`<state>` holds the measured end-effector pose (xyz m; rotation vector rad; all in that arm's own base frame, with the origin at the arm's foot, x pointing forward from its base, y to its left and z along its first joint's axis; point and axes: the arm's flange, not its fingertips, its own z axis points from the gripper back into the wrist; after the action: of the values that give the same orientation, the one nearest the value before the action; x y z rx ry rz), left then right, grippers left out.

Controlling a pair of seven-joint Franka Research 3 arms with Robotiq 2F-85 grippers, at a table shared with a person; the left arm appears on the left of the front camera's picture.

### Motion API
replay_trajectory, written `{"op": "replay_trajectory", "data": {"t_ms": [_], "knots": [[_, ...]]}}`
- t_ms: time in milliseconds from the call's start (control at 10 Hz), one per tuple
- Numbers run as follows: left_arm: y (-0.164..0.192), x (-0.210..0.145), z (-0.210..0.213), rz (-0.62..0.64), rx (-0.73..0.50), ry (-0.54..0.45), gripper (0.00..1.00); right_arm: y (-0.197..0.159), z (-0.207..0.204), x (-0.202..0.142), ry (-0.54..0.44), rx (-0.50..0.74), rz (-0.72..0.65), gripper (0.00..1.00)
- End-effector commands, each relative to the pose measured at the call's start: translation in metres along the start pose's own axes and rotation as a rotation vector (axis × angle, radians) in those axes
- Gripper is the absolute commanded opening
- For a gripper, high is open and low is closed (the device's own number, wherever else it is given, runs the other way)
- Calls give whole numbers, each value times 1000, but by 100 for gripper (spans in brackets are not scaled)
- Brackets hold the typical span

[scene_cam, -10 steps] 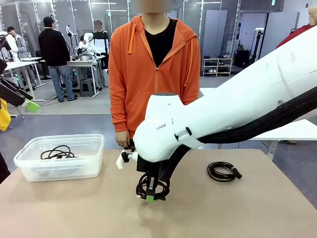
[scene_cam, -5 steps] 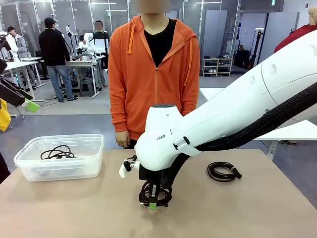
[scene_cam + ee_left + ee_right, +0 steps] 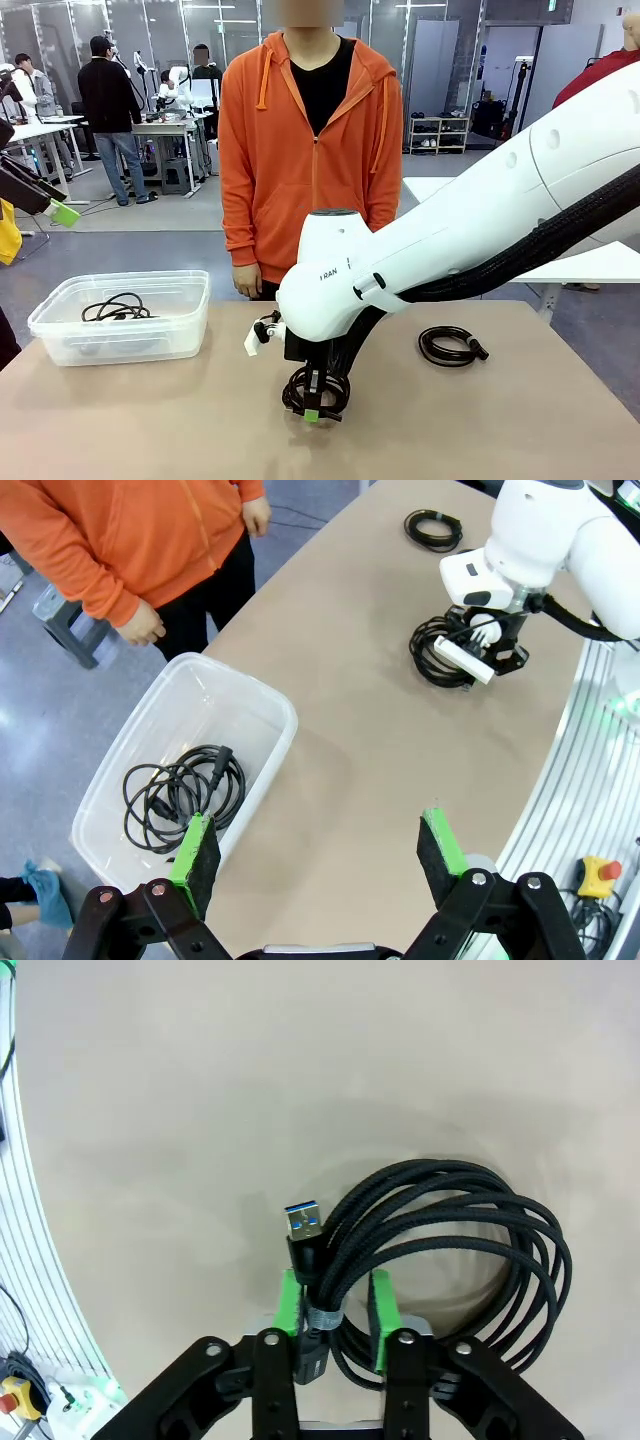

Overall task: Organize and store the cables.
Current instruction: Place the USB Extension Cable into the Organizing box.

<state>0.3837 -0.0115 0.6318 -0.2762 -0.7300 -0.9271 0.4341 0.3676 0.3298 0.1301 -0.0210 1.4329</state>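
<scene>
The right gripper [image 3: 335,1300] was opening around one side of a braided black cable coil [image 3: 450,1250]. Its green pads [image 3: 287,1305] stood either side of several strands close to the blue-tongued USB plug [image 3: 303,1222], at the middle of the table [image 3: 150,430]. Whether the coil rested on the tabletop or hung just clear of it was hard to tell.

The gripper was letting go of the bundle; if it were carried by this edge, the loops on the far side would likely sag and swing. A slow, straight lift before any sideways travel seemed wise, high enough to clear the wall of the clear plastic bin [image 3: 120,345] at the robot's left, where a second cable [image 3: 115,308] already lay. The left gripper [image 3: 318,845] hung wide open and empty above the table beside that bin, so the carry should pass clear of it. A third coil [image 3: 450,346] lay on the table to the right, well apart.
</scene>
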Motion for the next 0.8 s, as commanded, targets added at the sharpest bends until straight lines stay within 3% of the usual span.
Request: {"op": "replay_trajectory", "data": {"t_ms": [0, 100, 200, 700], "knots": [[-1, 1, 0, 10, 14, 13, 100, 2, 4, -1, -2, 2, -5, 74], [-1, 1, 0, 10, 14, 13, 100, 3, 5, -1, -4, 3, -4, 90], [-1, 1, 0, 10, 14, 13, 100, 5, 6, -1, -6, 2, -4, 98], [-1, 1, 0, 10, 14, 13, 100, 19, 55, -27, -54, -13, 0, 100]]}}
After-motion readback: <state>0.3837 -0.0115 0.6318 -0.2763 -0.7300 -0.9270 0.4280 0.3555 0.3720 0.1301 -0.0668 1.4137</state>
